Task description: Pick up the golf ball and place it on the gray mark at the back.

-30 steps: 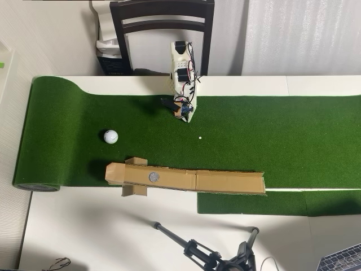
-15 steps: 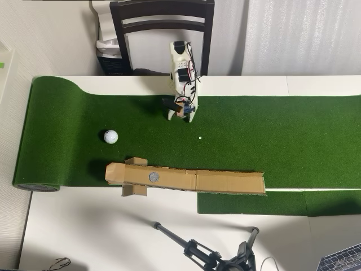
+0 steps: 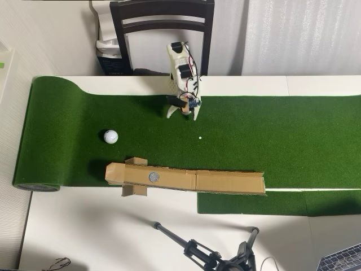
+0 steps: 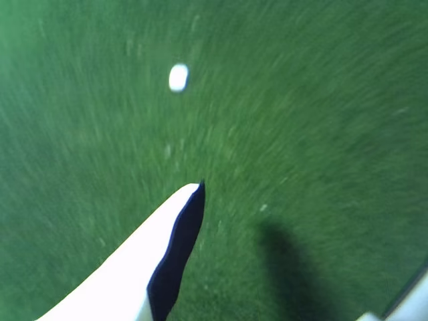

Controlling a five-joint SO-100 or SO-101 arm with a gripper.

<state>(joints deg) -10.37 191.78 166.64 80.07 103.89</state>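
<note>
Green turf (image 3: 293,135) covers the surface, and the ball (image 3: 111,136) lies free on it, well to the left of the arm (image 3: 183,79) in the overhead view, with nothing touching it. By my reading the task is at its first step: the reach toward the ball has not closed any of the gap. The gripper (image 3: 181,110) hangs over the turf near the arm's base, holding nothing. In the wrist view one white finger with a dark edge (image 4: 180,247) points over blurred grass toward a small white dot (image 4: 178,77); the other finger shows only as a sliver at the lower right corner, so the jaws appear parted, though how widely I cannot tell. The mark (image 3: 154,176) sits on the turf, to the right of the ball in the overhead view. Next, the arm would need to swing left and descend with the jaws spread round the ball.
</note>
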